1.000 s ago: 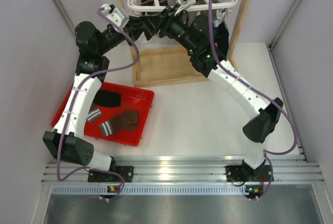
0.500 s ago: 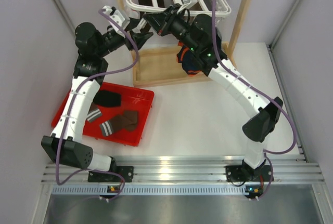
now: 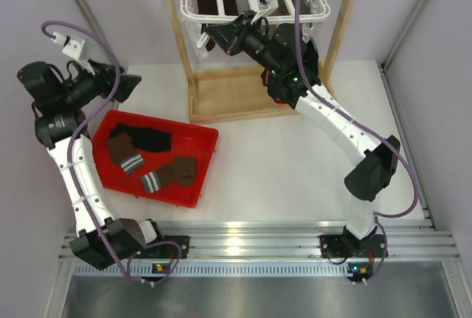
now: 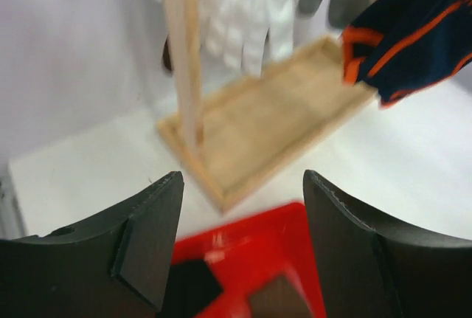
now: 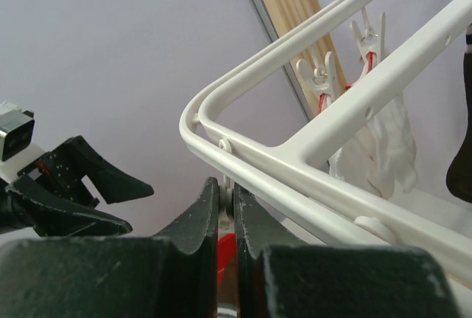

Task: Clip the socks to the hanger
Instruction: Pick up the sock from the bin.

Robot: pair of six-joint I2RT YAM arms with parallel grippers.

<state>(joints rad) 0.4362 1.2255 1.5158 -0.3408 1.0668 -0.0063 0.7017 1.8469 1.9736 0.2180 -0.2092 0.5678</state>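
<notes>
overhead view: left gripper [image 4: 242, 192] hangs near far edge of red tray [image 3: 193, 141], jaws wide apart, nothing in them. several socks [image 3: 164, 175] lie in tray; others hang from white hanger [image 3: 195, 17] up in wooden frame [image 3: 228, 97]. right gripper [image 5: 227, 185] sits under hanger's near-left corner, jaws nearly closed, pinching a thin white clip [image 5: 227, 198]. risk: hanger prob swings freely, so the pinch could slip & clip snap closed w/o a sock.

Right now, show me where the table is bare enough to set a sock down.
Bare: the table between the red bin and the right arm, nearer than the wooden base. Crowded: the bin, holding socks, and around the hanger and right gripper.
</notes>
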